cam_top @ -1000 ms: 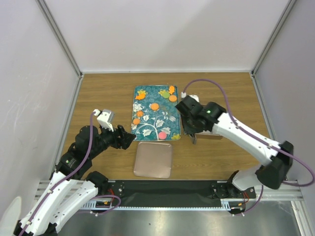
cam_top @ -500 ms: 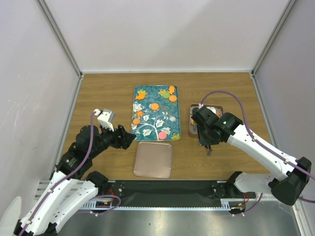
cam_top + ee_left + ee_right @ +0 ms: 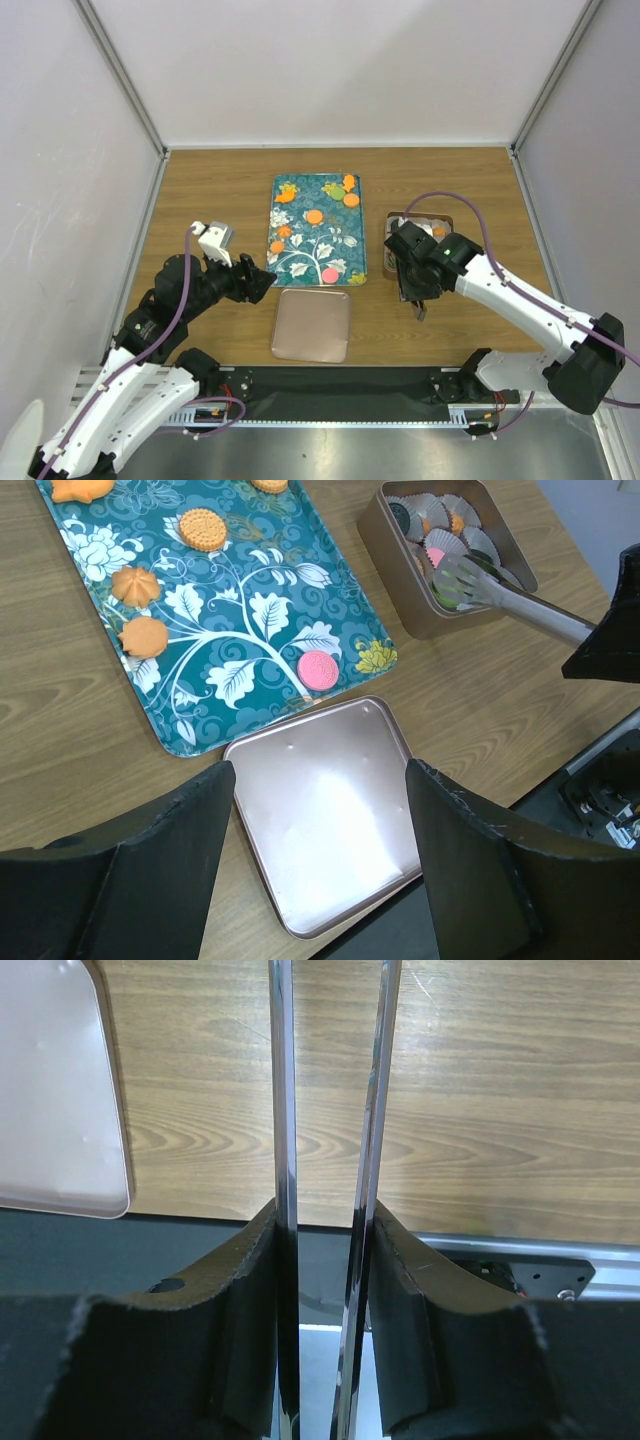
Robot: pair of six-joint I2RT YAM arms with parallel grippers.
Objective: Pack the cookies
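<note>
Two grippers sit nearest. How does each stand? (Student)

Left gripper (image 3: 262, 283): released, jaws spread wide and empty, hovering over the table (image 3: 220, 190) at the lid's (image 3: 312, 325) left far corner. Right gripper (image 3: 412, 285): clenched on a pair of metal tongs (image 3: 421, 311). In the right wrist view, both tong arms (image 3: 285, 1110) run between its fingers (image 3: 235, 1290). (Legend)

What lies nearest on the table? (Student)

A rose-gold rectangular lid (image 3: 320, 820), flat and open side up, just near of the tray (image 3: 300, 200) and almost touching its near edge. (Legend)

Where are the cookies? (Student)

Some are on the teal flowered tray (image 3: 250, 610). A pink cookie (image 3: 329, 275) lies at the tray's near edge, just beyond the lid, and also shows in the left wrist view (image 3: 318, 669). An orange cookie (image 3: 314, 216) lies near the middle (image 3: 204, 528), with more orange discs toward the far right corner (image 3: 351, 200). (Legend)

And to the right of the tray? (Student)

A rose-gold tin (image 3: 400, 580), well apart from the lid, lined with white paper cups (image 3: 470, 510). Several cups hold coloured discs, one pink (image 3: 436, 556) and one orange (image 3: 456, 523). The tong tips (image 3: 455, 575) reach into the tin's near half. Whether they pinch a disc cannot be told. From above, the right arm covers most of the tin (image 3: 441, 222). (Legend)
</note>
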